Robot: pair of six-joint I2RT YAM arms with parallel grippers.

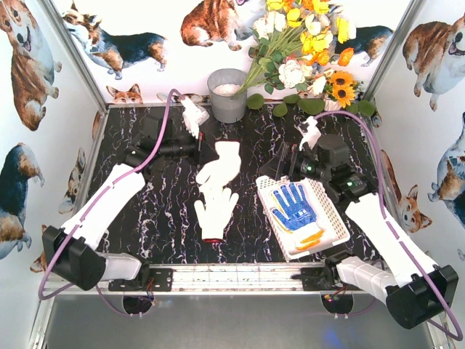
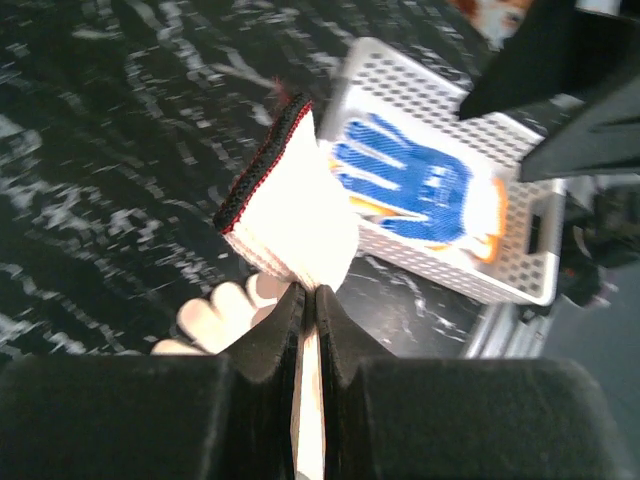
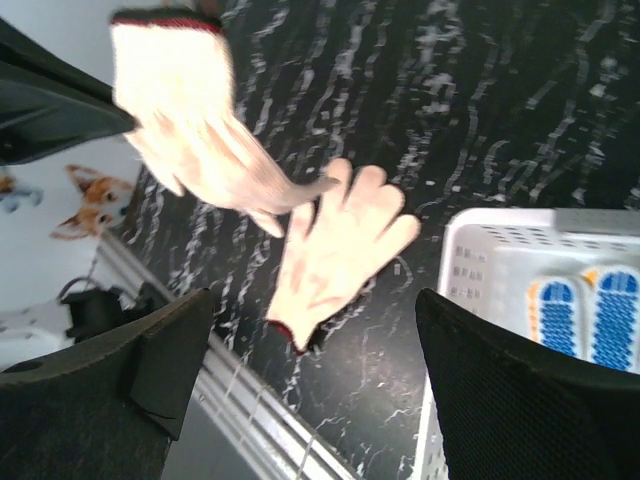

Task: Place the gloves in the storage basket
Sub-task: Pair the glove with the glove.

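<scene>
Looking from above, the left gripper [image 1: 203, 147] is clenched on a white glove [image 1: 221, 163] hanging left of the storage basket [image 1: 336, 219]. A second glove [image 1: 216, 211] lies flat, also to the basket's left, and the right gripper [image 1: 283, 166] stands spread and empty at the basket's far-left corner (in the carrying path, so the arms could clash). The left wrist view shows only a thin fold pinched between the fingers [image 2: 275, 330], so the glove could slip out short of the basket or drape over its rim. The right wrist view is blurred, and the hanging glove seems to overlap the lying one.
</scene>
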